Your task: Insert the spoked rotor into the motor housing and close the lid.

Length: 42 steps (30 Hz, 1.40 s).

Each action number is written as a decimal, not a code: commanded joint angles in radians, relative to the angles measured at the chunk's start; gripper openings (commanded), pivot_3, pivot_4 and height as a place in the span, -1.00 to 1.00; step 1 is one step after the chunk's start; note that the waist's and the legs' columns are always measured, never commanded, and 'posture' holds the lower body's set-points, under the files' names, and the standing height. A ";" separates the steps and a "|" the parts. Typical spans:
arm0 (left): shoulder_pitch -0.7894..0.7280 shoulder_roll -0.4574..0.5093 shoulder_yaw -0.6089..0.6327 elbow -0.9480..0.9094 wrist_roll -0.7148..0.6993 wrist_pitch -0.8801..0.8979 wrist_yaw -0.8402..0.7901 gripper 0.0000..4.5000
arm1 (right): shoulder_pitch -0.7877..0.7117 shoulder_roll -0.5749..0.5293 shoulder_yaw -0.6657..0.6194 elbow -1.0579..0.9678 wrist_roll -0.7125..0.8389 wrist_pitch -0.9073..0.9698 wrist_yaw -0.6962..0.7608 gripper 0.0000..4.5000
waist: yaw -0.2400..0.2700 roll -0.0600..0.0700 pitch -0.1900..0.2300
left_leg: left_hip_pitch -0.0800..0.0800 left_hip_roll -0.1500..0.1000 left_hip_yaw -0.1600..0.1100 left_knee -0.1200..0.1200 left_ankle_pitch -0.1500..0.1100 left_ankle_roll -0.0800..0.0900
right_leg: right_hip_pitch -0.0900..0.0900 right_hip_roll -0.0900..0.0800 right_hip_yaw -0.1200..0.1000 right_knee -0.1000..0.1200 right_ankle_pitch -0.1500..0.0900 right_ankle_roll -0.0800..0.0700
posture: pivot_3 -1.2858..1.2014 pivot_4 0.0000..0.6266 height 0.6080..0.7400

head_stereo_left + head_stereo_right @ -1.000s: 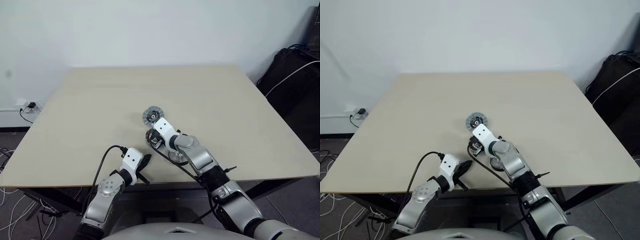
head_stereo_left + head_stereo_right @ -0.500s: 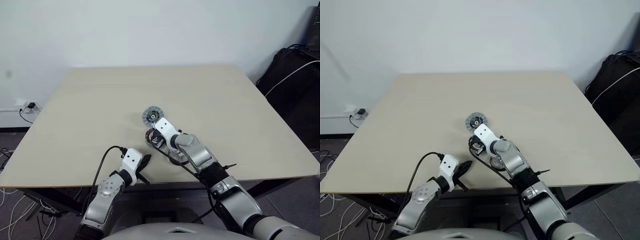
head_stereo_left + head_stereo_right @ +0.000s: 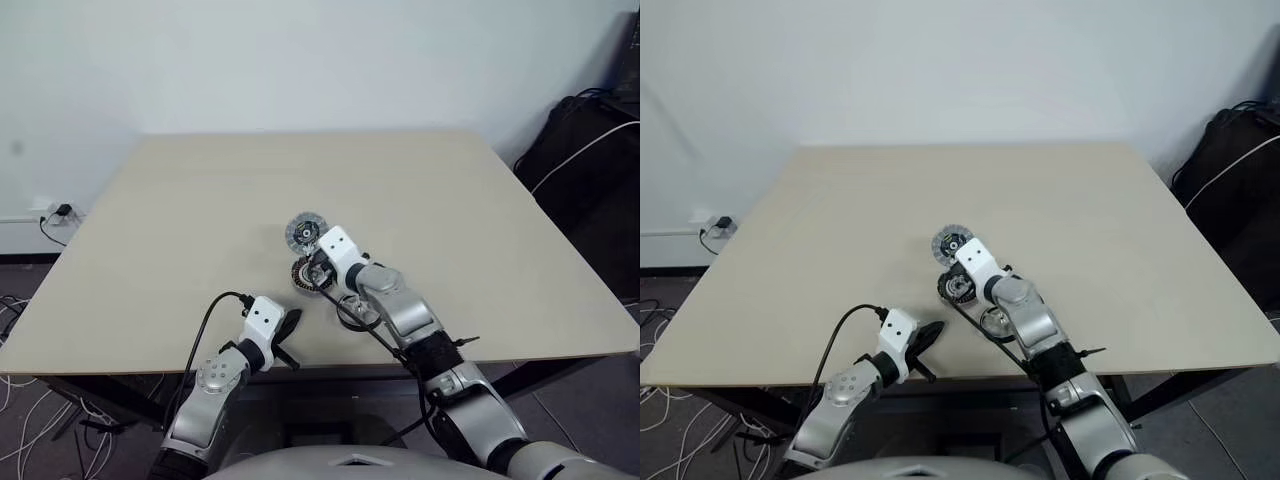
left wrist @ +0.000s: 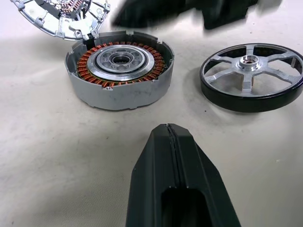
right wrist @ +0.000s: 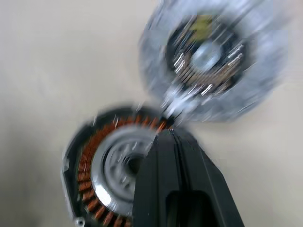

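Copper windings exposed: motor housing (image 4: 118, 68) sits empty on the table (image 3: 180, 220), spoked rotor (image 4: 251, 76) just beside it, lid (image 3: 303, 231) touching its far edge. Both steps remain. Left hand (image 4: 170, 142) and right hand (image 5: 170, 146) clenched, empty.

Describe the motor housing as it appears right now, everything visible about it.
The motor housing is a short, round, grey metal-looking cup, open side up, standing flat on the table. Inside, a ring of copper-coloured windings surrounds a pale silver centre with a dark bore. The lid lies beside it, apparently joined at the rim; the spoked rotor lies apart.
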 commanded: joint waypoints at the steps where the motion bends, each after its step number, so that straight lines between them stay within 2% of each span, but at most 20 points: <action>1: 0.005 0.005 0.003 -0.056 -0.014 -0.006 0.001 -1.00 | 0.077 -0.056 -0.070 -0.208 0.046 0.049 0.023 -0.99 | 0.003 0.000 0.000 | 0.000 0.000 0.000 0.000 0.000 0.001 | 0.000 0.000 0.000 0.000 0.000 0.000 | 0.03 -1.00 1.00; 4: 0.010 0.009 0.003 -0.059 -0.016 -0.001 -0.002 -1.00 | 0.185 -0.103 -0.139 -0.347 0.091 0.115 0.027 -0.72 | 0.008 0.000 0.000 | 0.000 0.000 0.000 0.000 -0.001 0.001 | 0.000 -0.001 0.000 -0.001 -0.002 0.003 | 0.03 -1.00 1.00; 9: 0.003 0.020 -0.001 -0.056 -0.022 0.009 -0.014 -1.00 | 0.352 -0.128 -0.265 -0.537 0.180 0.220 0.006 0.01 | 0.012 0.000 0.001 | -0.001 0.000 0.000 0.000 -0.001 0.001 | 0.000 -0.001 0.000 -0.001 -0.005 0.006 | 0.03 -1.00 1.00; 15: -0.015 0.027 -0.007 -0.044 -0.029 0.023 -0.036 -1.00 | 0.468 -0.022 -0.431 -0.684 0.352 0.447 -0.058 0.90 | 0.012 0.000 0.002 | -0.001 0.001 0.001 0.001 -0.001 0.001 | 0.000 -0.001 0.000 0.000 -0.006 0.008 | 0.03 -1.00 1.00; 16: -0.018 0.028 -0.009 -0.042 -0.029 0.026 -0.040 -1.00 | 0.471 0.013 -0.476 -0.696 0.404 0.514 -0.068 0.98 | 0.012 0.000 0.002 | -0.001 0.001 0.001 0.001 -0.001 0.001 | 0.000 -0.001 0.000 0.000 -0.006 0.008 | 0.03 -1.00 1.00; 19: -0.028 0.031 -0.016 -0.035 -0.031 0.034 -0.053 -1.00 | 0.476 0.112 -0.605 -0.710 0.546 0.664 -0.093 0.98 | 0.014 0.000 0.002 | -0.001 0.001 0.001 0.001 -0.001 0.001 | 0.000 -0.001 0.001 0.000 -0.006 0.008 | 0.03 -1.00 1.00; 25: -0.034 0.036 -0.017 -0.033 -0.031 0.043 -0.063 -1.00 | 0.432 0.225 -0.770 -0.657 0.669 0.788 -0.186 0.98 | 0.014 0.004 0.004 | -0.001 0.001 0.001 0.001 -0.001 0.001 | 0.000 -0.001 0.001 -0.001 -0.006 0.008 | 0.03 -1.00 1.00; 38: -0.016 0.039 -0.017 -0.092 -0.032 0.081 -0.054 -1.00 | 0.363 0.295 -0.945 -0.495 0.872 0.929 -0.276 0.98 | 0.007 0.007 0.006 | -0.002 0.001 0.002 0.000 -0.001 0.001 | -0.001 -0.001 0.001 -0.001 -0.006 0.007 | 0.03 -1.00 1.00; 42: -0.011 0.040 -0.015 -0.094 -0.031 0.082 -0.051 -1.00 | 0.362 0.303 -0.960 -0.442 0.928 0.945 -0.292 0.98 | -0.001 0.007 0.006 | -0.002 0.001 0.002 0.000 -0.001 0.002 | -0.001 -0.001 0.001 -0.001 -0.006 0.008 | 0.03 -1.00 1.00</action>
